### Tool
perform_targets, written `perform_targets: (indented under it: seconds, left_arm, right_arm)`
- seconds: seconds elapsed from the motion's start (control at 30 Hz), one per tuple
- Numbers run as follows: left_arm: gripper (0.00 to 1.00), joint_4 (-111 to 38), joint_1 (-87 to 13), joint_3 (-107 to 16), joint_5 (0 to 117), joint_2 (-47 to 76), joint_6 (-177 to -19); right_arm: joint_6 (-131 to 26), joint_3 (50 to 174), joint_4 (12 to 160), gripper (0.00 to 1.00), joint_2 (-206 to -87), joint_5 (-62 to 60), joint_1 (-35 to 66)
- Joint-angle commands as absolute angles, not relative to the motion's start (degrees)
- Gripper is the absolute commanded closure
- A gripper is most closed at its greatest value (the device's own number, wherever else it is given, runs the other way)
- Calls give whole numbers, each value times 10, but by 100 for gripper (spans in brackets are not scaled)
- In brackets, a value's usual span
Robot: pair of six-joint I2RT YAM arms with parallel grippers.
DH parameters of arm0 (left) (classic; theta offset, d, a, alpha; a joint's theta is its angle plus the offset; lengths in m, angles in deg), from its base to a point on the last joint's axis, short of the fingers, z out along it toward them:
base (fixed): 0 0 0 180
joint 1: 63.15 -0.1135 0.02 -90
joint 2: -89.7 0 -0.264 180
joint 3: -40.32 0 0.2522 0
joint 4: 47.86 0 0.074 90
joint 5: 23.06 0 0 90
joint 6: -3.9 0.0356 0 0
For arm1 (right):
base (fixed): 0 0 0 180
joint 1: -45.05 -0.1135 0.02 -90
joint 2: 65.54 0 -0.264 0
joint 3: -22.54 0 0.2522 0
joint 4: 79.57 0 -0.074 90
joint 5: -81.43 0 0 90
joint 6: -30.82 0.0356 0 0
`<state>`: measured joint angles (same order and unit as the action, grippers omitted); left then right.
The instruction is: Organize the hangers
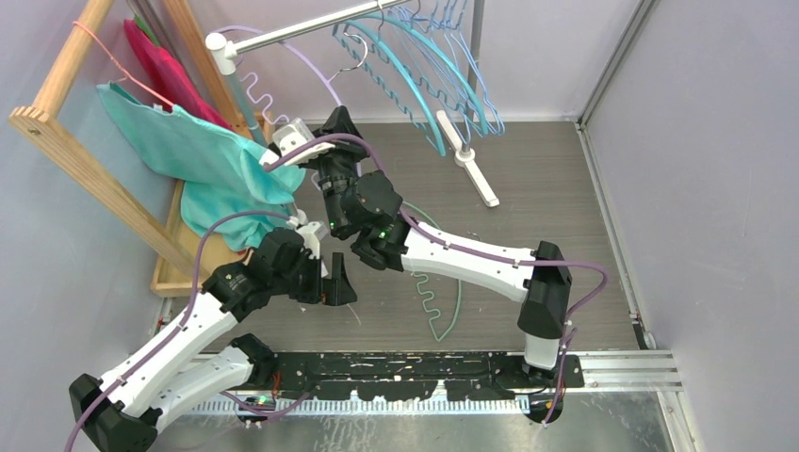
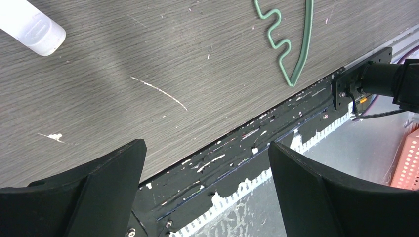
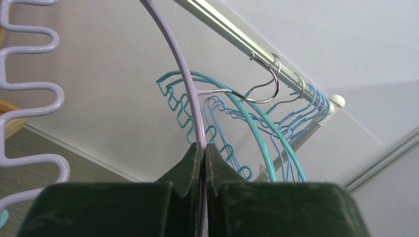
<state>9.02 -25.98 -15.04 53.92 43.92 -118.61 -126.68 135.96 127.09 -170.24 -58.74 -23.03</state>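
Lavender hanger [image 3: 196, 96] sits pinched between the right jaws; left jaws gape wide, empty.

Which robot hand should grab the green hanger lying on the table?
Left. The left hand is open and empty above the table, with the green hanger close by. The right hand is shut on the lavender hanger up at the rail.

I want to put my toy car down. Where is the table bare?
The biggest bare patch of table lies between the white foot, the right wall and the right arm. A smaller one lies right of the green hanger, by the near edge. The left is crowded: cloth, wooden rack and the left arm.
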Motion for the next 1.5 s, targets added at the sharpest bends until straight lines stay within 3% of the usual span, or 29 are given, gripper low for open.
perform_targets:
  seconds: [0.0, 0.5, 0.97, 1.13, 1.37, 1.43, 1.47]
  left_arm:
    - [2, 75, -258, -147, 545, 450, -1191]
    - [2, 80, -258, -154, 556, 453, -1185]
    - [2, 80, -258, -153, 556, 447, -1183]
    - [2, 81, -258, -153, 555, 442, -1183]
    - [2, 80, -258, -148, 556, 448, -1187]
    - [2, 79, -258, -148, 556, 448, -1186]
    - [2, 79, -258, -148, 556, 446, -1186]
  right_arm:
    - [-1297, 1382, 1337, 99, -1661, -587, -240]
    - [-1281, 1638, 1207, 99, -1833, -523, -179]
    - [-1203, 1544, 1196, 99, -1803, -526, -121]
    - [-1218, 1505, 1237, 93, -1793, -552, -110]
    - [-1153, 1462, 1213, 95, -1750, -568, -84]
    - [-1149, 1447, 1218, 90, -1739, -569, -81]
    - [-1154, 1436, 1232, 79, -1734, -572, -81]
